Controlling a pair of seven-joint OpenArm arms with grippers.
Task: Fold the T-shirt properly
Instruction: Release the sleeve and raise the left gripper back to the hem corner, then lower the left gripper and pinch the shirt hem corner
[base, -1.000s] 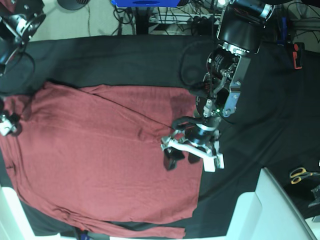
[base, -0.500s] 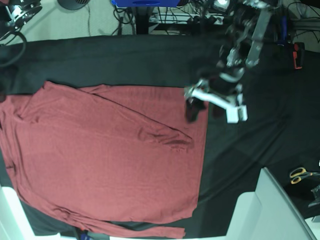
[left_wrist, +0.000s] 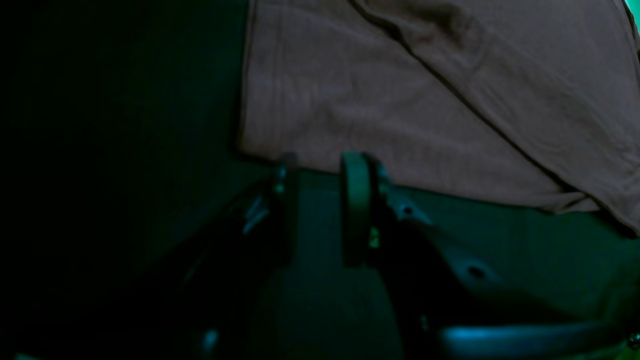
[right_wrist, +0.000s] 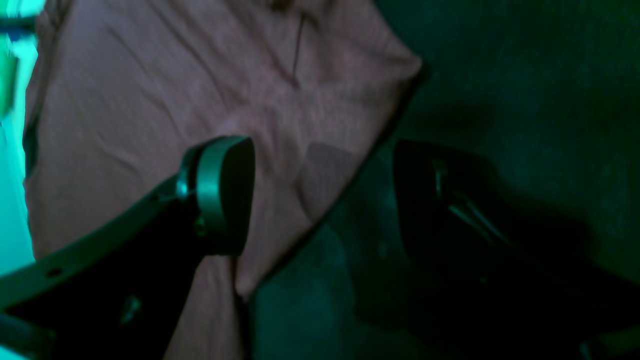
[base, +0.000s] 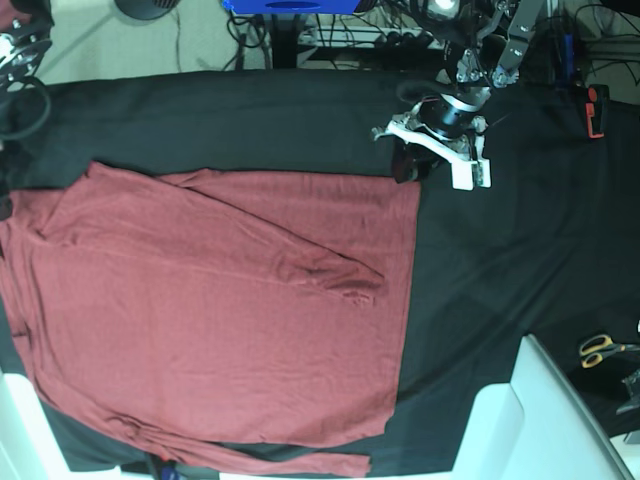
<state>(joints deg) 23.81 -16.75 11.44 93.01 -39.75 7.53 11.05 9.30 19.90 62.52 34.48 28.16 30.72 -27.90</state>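
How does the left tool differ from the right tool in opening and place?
The left tool has its jaws close together with a narrow gap; the right tool has them wide apart. The left tool is over the black tablecloth, its tips just at the T-shirt edge; the right tool straddles the T-shirt's edge. Both hold nothing.

The T-shirt (base: 210, 320), a plain brick-red long-sleeved shirt of thin knit, is lying spread flat on the black-covered worktop (base: 480, 270), filling its left and middle part. One sleeve is lying folded diagonally across the body, its cuff ending near the straight right edge. Another sleeve is running along the bottom edge. Soft wrinkles are showing near the cuff.
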